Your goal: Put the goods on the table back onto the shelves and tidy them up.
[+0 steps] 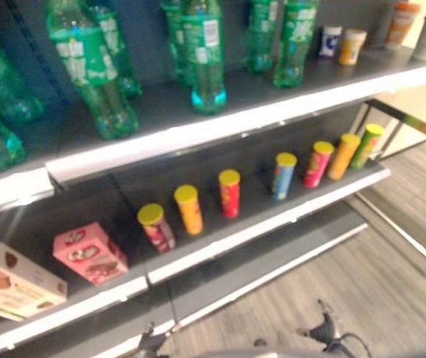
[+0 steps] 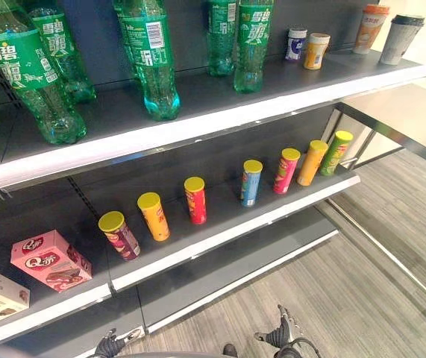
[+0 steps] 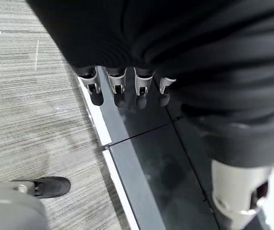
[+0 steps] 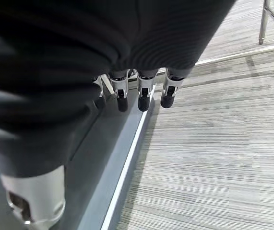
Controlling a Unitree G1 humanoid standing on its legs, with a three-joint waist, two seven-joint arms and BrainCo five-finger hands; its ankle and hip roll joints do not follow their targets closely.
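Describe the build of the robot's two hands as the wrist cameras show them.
The left hand and the right hand look alike: a dark ribbed fabric cover over the back and wrist, a row of silver fingers with dark rounded tips beyond it, and a thick silver-grey thumb set apart.

Dark matt metal shelves (image 2: 220,97) with pale glossy front edge strips carry glossy green clear-plastic bottles (image 2: 150,56) and smooth yellow-lidded tubes (image 2: 153,216); the pink cardboard box (image 2: 50,259) looks satin.
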